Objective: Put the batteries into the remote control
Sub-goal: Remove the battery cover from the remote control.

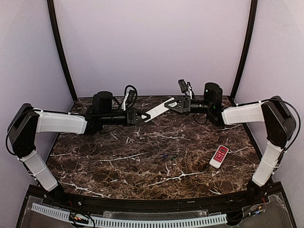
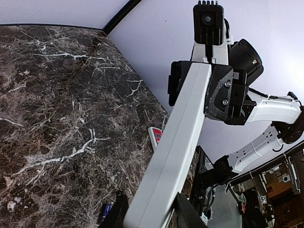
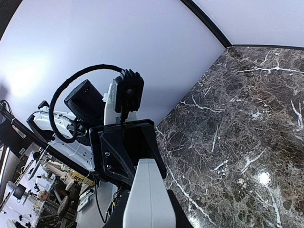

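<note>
Top external view: the remote control (image 1: 159,109) is up in the air over the back of the table (image 1: 118,166), around 12 o'clock, strung between both arms like a little bridge. It's a long, slim slab of smooth white plastic, tilted so its right end sits higher. The left gripper (image 1: 140,117) has its black angular fingers pressed against one end and the right gripper (image 1: 175,104) is clamped narrow on the other, so both are holding it.

Tabletop is glossy dark brown marble-look stuff with white veins, and the walls are plain matte lilac. The batteries (image 1: 164,155) are just tiny bluish cylinders lying loose near the middle of the table, a touch toward 5 o'clock, well apart from the remote control. A shorter red-and-white remote (image 1: 219,156) lies flat around 4 o'clock, red face in a white shell with rounded corners.
</note>
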Motion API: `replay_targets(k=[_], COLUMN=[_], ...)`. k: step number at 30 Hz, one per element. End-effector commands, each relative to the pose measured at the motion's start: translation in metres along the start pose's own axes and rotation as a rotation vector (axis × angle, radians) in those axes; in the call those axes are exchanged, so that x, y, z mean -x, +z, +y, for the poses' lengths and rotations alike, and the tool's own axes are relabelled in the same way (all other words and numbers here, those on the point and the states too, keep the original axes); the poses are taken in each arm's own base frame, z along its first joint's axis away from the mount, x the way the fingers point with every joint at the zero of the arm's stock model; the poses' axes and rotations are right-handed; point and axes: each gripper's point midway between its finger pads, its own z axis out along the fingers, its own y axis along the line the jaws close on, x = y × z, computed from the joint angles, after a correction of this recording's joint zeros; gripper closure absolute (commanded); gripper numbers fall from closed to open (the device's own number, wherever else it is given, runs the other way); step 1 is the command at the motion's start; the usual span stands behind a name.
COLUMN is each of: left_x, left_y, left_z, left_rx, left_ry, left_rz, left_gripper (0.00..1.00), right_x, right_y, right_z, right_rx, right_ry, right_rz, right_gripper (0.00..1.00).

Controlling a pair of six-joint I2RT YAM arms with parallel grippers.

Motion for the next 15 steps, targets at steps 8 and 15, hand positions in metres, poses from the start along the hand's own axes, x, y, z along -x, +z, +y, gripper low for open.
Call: replay_targets(k=[8,15], left_x=[0.003,0.003], left_y=[-0.001,0.0], left_z=[-0.013,-0.008], left_rx=[-0.06,-0.032], left_ry=[0.029,0.023], left_rz=[-0.018,-0.019], left_gripper=[0.76,0.69], right_x=[0.009,0.01], right_y=[-0.006,-0.009], right_z=[0.01,0.011], right_rx=[0.041,0.038], right_ry=[-0.025,-0.023], right_rz=[-0.03,-0.04], right_gripper=[1.0,1.0])
